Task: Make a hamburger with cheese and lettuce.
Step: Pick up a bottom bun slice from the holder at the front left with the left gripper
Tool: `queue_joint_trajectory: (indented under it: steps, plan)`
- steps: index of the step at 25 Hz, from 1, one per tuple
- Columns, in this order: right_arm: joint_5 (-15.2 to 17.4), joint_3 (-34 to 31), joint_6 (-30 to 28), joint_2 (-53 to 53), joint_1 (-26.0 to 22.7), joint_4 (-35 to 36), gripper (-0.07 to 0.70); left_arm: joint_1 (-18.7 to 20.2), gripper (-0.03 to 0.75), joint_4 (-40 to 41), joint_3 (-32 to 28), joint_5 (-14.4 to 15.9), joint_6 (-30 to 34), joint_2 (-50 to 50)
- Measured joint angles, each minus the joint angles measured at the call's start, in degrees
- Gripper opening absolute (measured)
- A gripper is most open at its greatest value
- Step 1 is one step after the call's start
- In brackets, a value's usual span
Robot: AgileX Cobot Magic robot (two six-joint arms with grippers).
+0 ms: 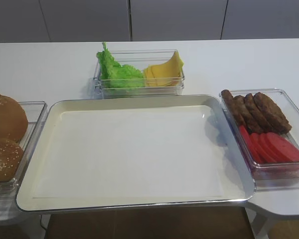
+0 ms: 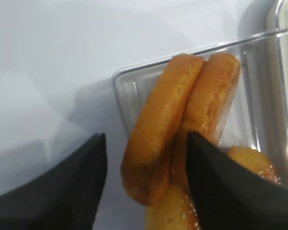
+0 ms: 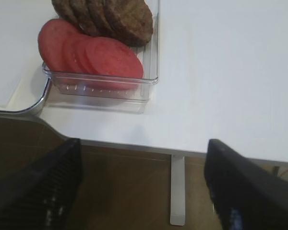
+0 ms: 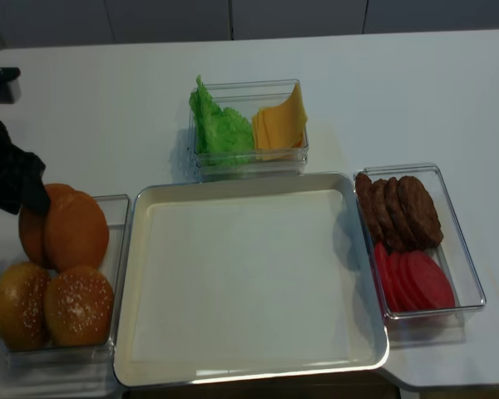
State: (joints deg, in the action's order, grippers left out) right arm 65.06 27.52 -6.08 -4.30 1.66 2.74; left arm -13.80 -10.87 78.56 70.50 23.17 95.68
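Two flat golden-brown bun halves stand on edge in a clear bin at the left: the near one (image 2: 158, 129) (image 4: 76, 231) and one behind it (image 2: 213, 100). My left gripper (image 2: 146, 184) (image 4: 29, 193) is open and hangs over them, with the near half between its fingers and untouched. Green frilly lettuce (image 1: 118, 72) (image 4: 218, 125) and fanned yellow cheese slices (image 1: 164, 72) (image 4: 281, 123) share a clear bin at the back. My right gripper (image 3: 141, 187) is open and empty, out past the table's front right edge, over the floor.
A large white tray (image 1: 139, 98) (image 4: 249, 184) fills the middle. Two domed seeded buns (image 4: 50, 306) (image 1: 4, 158) sit in the front of the bun bin (image 4: 119, 241). The right-hand bin (image 1: 294, 107) holds brown patties (image 1: 254, 112) (image 3: 110, 19) and red tomato slices (image 1: 271, 147) (image 3: 89, 55).
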Motion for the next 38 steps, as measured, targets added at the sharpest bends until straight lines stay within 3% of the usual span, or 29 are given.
queue_joint_trajectory:
  steps: [38]
  plan:
    - [0.12,-0.11,0.0,0.0,0.0,0.0,0.619,-0.25,0.396,0.61,0.21,-0.16,-1.06,1.63]
